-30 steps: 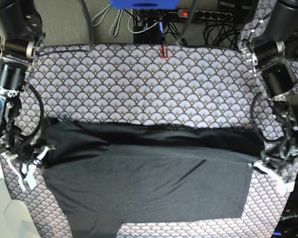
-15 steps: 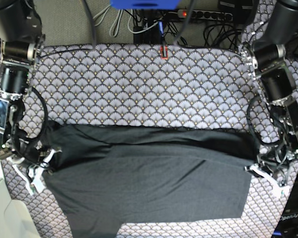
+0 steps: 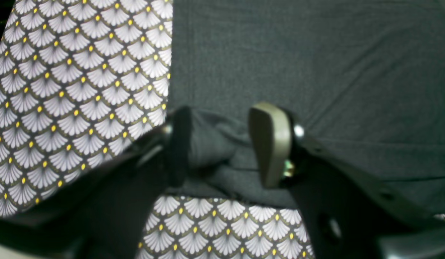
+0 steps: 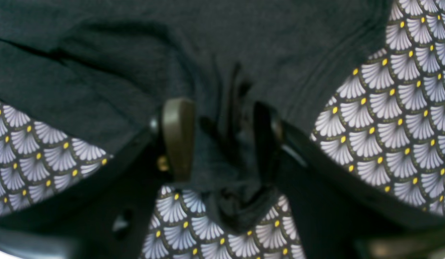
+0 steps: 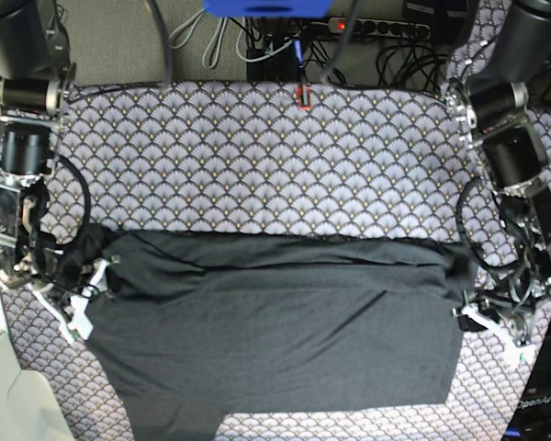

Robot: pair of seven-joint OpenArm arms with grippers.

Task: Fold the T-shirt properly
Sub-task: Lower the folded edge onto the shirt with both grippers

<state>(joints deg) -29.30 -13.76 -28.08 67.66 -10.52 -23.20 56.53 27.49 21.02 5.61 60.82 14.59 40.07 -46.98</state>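
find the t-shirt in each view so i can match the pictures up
Base: the T-shirt lies across the lower half, spanning between both arms.
Left wrist: it fills the upper right, an edge bunched between the fingers.
Right wrist: it fills the top, a fold hanging between the fingers.
Shared landmark: the scallop-patterned cloth beneath it, seen in all three.

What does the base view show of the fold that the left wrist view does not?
Only the base view shows the whole T-shirt folded across the patterned cloth, both arms at its two ends, and the power strip beyond the table. Only the left wrist view shows the left tool close up, jaws parted with a bunch of shirt fabric between them, not pinched. Both show the dark shirt edge lying on the scallop pattern.
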